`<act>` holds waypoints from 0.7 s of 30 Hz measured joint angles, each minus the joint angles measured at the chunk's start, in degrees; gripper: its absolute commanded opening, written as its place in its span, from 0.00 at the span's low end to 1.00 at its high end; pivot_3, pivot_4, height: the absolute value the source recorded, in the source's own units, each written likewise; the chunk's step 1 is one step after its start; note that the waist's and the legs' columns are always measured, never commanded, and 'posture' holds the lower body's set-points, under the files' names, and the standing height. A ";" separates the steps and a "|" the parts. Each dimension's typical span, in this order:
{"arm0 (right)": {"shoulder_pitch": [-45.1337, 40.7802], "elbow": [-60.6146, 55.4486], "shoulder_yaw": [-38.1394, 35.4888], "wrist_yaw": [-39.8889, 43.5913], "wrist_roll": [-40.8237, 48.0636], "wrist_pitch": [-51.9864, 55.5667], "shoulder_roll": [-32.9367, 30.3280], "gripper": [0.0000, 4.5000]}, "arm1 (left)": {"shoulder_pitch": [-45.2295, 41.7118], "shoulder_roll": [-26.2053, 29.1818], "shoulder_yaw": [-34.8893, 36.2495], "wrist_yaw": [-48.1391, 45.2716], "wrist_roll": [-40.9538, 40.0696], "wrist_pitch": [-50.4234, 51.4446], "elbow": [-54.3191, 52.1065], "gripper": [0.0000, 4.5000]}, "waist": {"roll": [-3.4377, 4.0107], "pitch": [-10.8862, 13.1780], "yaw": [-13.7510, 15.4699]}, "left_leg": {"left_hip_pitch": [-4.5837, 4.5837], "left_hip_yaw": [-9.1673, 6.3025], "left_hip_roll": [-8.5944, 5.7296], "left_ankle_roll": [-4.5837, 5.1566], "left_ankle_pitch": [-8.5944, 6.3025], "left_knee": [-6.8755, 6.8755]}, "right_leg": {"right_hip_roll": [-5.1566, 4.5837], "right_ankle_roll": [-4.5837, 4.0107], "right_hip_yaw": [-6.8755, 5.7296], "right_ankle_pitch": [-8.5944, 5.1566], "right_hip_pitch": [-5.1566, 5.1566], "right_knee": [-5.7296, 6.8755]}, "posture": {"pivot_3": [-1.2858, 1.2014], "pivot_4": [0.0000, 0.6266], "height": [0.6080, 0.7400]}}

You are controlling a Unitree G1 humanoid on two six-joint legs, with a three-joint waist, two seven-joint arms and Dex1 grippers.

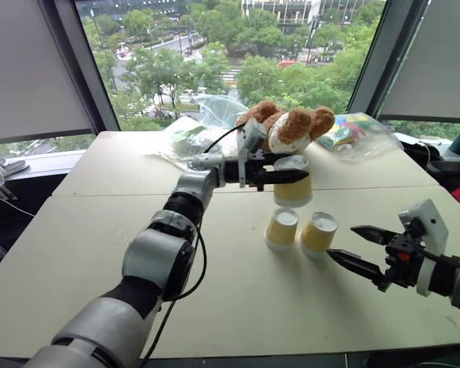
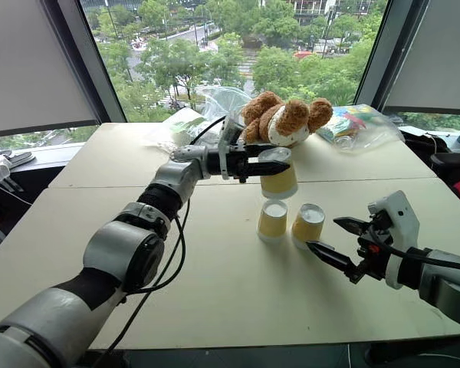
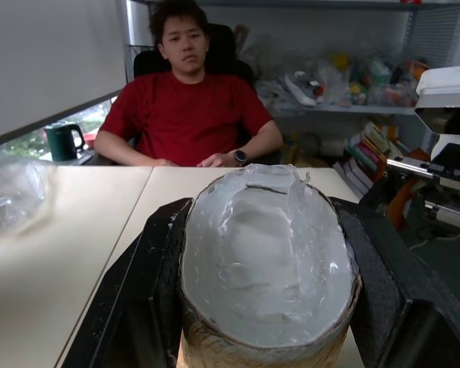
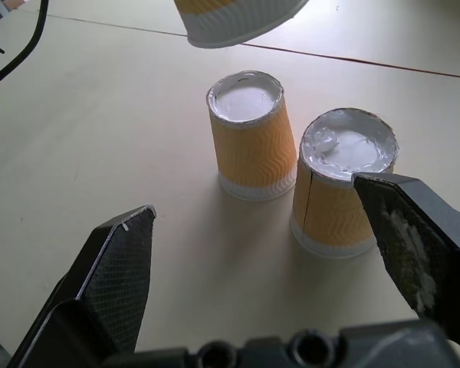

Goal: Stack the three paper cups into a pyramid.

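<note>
Nearest me, the right gripper [image 1: 358, 247] hovers low over the beige tabletop [image 1: 238, 307] with its two black fingers spread wide and nothing between them, just beside the pair of small mustard-yellow paper cups with white rims that stand upside down on the table. Of those two, the left base cup [image 1: 281, 228] and the right base cup [image 1: 319, 232] sit close together but, seen from the right wrist, with a narrow gap between them, so the bottom row looks laid, if a little loosely. The third mustard-yellow paper cup [image 1: 293, 184] is up in the air, inverted as well, pinched across its upper body by the left gripper [image 1: 285, 175], whose fingers are closed hard enough to squash the cup's white base out of round. It hangs above and a little behind the base pair, not touching either. Behind it a brown teddy bear [image 1: 287, 124] lies among clear plastic bags [image 1: 215, 115] at the far edge. As I judge it, what is left is the capping step: centring that cup over the gap, lowering it onto both bases and letting go.
</note>
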 measured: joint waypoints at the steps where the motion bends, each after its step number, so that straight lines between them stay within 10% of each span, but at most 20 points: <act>1: 0.31 -0.43 -0.12 -0.36 0.09 0.00 0.12 1.00 | -0.39 -1.34 -0.02 0.43 0.27 -0.65 0.86 0.47 | 0.00 0.00 0.05 | 0.01 -0.01 0.00 0.00 0.00 0.00 | 0.00 0.00 0.00 0.00 0.02 0.00 | 0.52 0.24 1.00; 21: 6.86 -5.71 -2.41 -5.85 1.59 -0.97 4.52 1.00 | -2.05 -6.22 -0.96 4.15 10.44 -6.13 8.53 0.47 | -0.01 0.00 0.11 | 0.01 -0.02 -0.01 0.00 0.00 0.01 | -0.01 0.02 0.03 0.01 -0.03 0.00 | 0.52 0.24 1.00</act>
